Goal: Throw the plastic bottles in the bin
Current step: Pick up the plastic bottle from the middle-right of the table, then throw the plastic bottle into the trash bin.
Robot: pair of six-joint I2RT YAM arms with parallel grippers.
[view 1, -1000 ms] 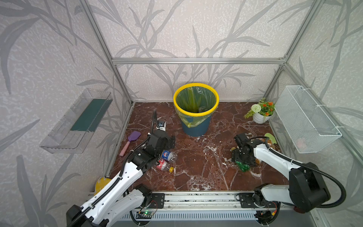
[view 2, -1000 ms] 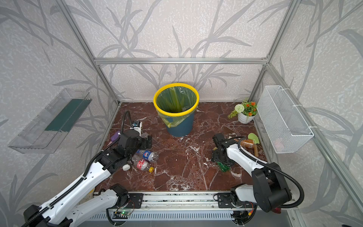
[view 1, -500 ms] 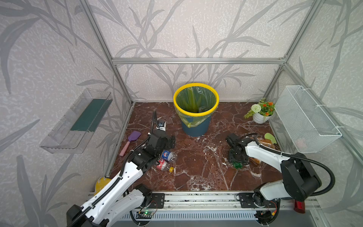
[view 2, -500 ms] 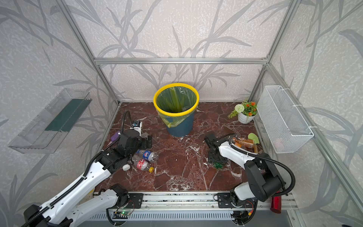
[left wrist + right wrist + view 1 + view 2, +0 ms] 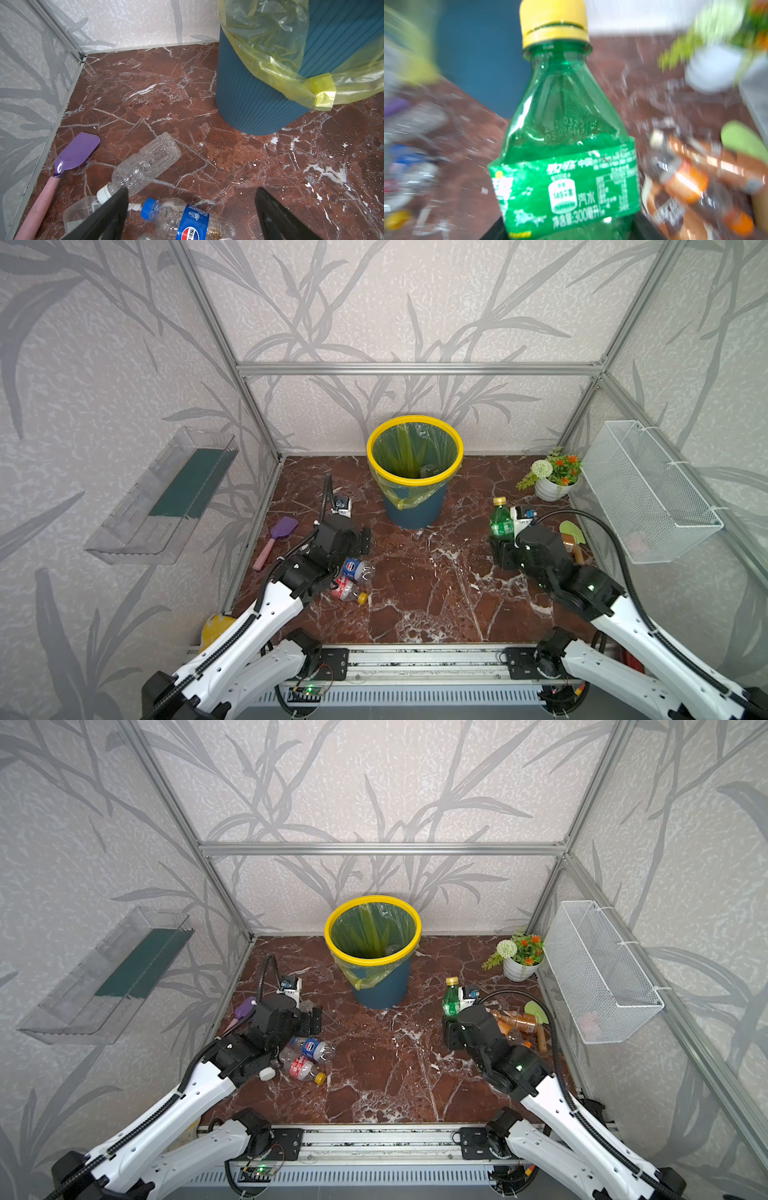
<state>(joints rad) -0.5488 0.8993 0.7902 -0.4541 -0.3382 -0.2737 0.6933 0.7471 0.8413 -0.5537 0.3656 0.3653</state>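
**Red-brown marble worktop [image 5: 415,593]: one bottle gripped, others lying loose**

Green bottle [image 5: 566,135]: translucent green plastic, yellow screw cap, creased green label. The right wrist view shows the right gripper [image 5: 569,232] closed on its lower body, a dark finger on either side. Both top views confirm that the bottle [image 5: 500,522] stands upright in that gripper [image 5: 500,540], right of the bin; contact with the worktop cannot be determined.

Bin [image 5: 415,506]: round, dark blue, yellow rim, at rear centre. Only the left wrist view shows its fine vertical ribbing [image 5: 249,99] and the crinkled, taped yellow-green liner [image 5: 291,62].

Left gripper [image 5: 191,199]: fingers spread wide, holding nothing, above a blue-label bottle [image 5: 193,222] with a blue cap. Beside it lies a ribbed clear bottle [image 5: 145,164] with a white cap, which the arm largely hides in the top views. The red-label bottle [image 5: 303,1069] with a yellow cap is plain only from above.

Brown bottles [image 5: 515,1021] lie by the right wall; in a top view the arm mostly covers them, and in the right wrist view they are blurred.

Periphery: purple spatula [image 5: 76,151], flower pot [image 5: 552,485], white wire basket [image 5: 648,497], clear tray [image 5: 158,497].
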